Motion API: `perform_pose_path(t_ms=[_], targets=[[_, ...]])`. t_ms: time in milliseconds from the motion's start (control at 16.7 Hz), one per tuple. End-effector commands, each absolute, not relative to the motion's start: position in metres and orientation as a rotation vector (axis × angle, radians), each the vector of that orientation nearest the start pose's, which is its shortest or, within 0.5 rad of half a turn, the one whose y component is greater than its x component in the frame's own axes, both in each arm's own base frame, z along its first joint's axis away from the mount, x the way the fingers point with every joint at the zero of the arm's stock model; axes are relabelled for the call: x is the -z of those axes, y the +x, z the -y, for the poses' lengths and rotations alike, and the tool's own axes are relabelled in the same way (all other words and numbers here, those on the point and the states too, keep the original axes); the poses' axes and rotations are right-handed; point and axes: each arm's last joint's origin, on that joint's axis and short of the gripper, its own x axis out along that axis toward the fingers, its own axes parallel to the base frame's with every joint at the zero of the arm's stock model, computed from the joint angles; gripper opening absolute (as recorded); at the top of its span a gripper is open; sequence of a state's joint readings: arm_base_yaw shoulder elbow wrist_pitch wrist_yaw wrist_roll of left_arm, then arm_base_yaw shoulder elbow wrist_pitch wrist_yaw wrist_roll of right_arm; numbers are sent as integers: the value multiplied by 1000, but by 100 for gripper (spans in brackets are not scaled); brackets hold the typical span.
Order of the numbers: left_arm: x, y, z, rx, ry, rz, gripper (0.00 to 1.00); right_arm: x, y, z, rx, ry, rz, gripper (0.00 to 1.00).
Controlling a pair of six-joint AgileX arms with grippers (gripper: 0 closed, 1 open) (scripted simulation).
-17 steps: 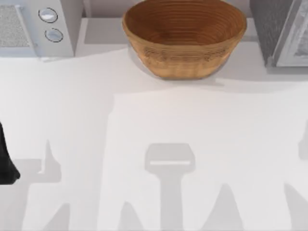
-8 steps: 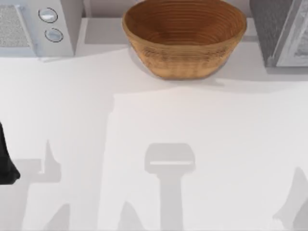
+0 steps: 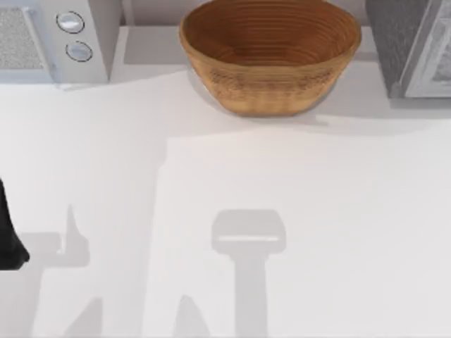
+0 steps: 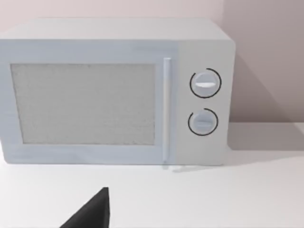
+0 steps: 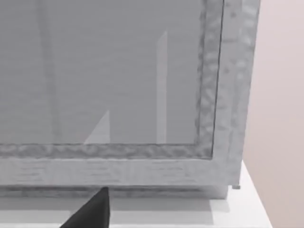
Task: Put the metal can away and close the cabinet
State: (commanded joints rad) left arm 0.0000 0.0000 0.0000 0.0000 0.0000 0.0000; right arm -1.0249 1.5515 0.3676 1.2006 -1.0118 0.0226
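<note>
No readable text, labels or numbers; microwave (image 4: 114, 92) dials (image 4: 205, 83) unmarked.

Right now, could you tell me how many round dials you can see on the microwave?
2. Both sit on the microwave front panel beside the door handle, at the table's far left: the upper dial directly above the lower dial.

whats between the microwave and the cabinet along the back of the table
In the top view, a wicker bowl sits between the microwave at the back left and the cabinet at the back right, apart from both, on the white table.
</note>
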Motion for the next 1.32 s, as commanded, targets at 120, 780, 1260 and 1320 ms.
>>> perform_pose_path(t_ms=[120,780,1260,1320], targets=[[-160,106,1,0,0,0,100,-160,154,201,-3,0,-5,100],[-160,106,1,0,0,0,100,-219,179,245,-5,15,-15,100],[-160,106,1,0,0,0,100,-379,189,264,-8,10,-12,100],[-160,106,1,0,0,0,100,-400,186,259,-8,10,-12,100]])
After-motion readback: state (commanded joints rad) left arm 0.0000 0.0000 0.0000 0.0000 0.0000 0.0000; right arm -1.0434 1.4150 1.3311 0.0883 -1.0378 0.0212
